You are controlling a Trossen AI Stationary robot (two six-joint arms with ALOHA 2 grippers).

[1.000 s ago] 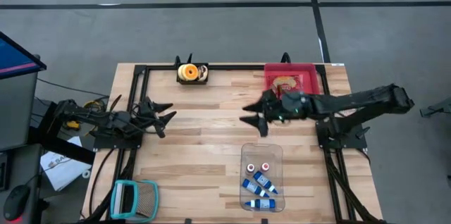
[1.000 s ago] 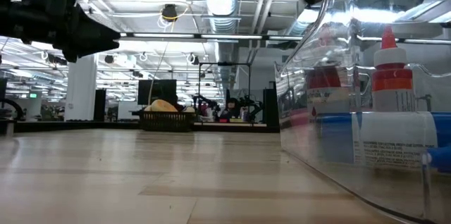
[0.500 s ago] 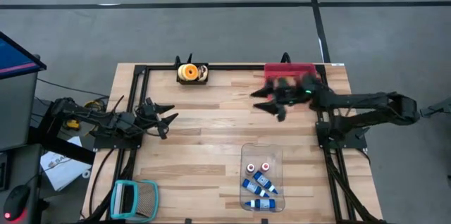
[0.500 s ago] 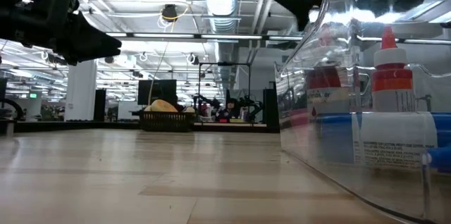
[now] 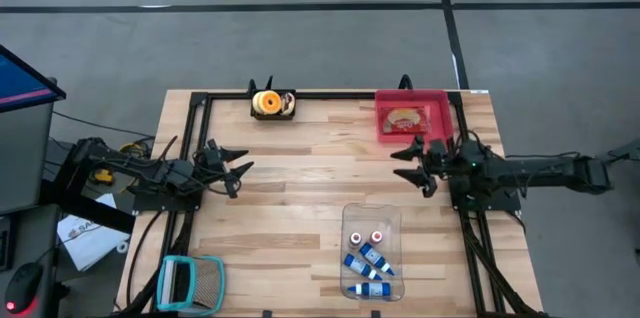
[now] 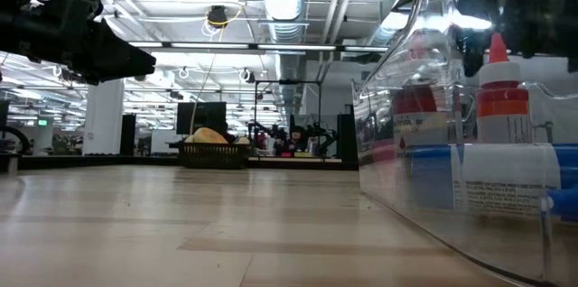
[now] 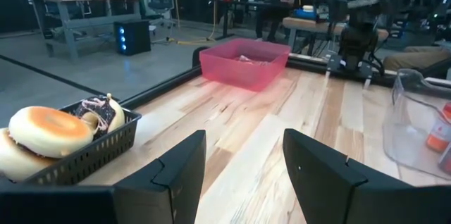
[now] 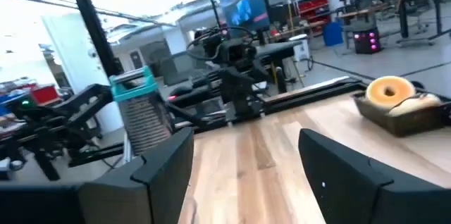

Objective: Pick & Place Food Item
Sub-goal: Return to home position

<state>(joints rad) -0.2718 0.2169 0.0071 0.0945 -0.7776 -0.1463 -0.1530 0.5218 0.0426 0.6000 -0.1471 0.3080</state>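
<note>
Left pincer [image 5: 240, 170] and right pincer [image 5: 404, 166] hover spread and empty; the black bin [image 5: 289, 105] holds donuts [image 5: 266, 104], the red bin [image 5: 381, 118] a flat pastry [image 5: 404, 118].

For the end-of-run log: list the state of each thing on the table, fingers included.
Left gripper: fingers open, empty, over the left of the table.
Right gripper: fingers open, empty, over the table's right side.
Black bin: upright, holding donuts.
Pink bin: upright, one food item inside.
Clear container: upright, holding bottles.
</note>
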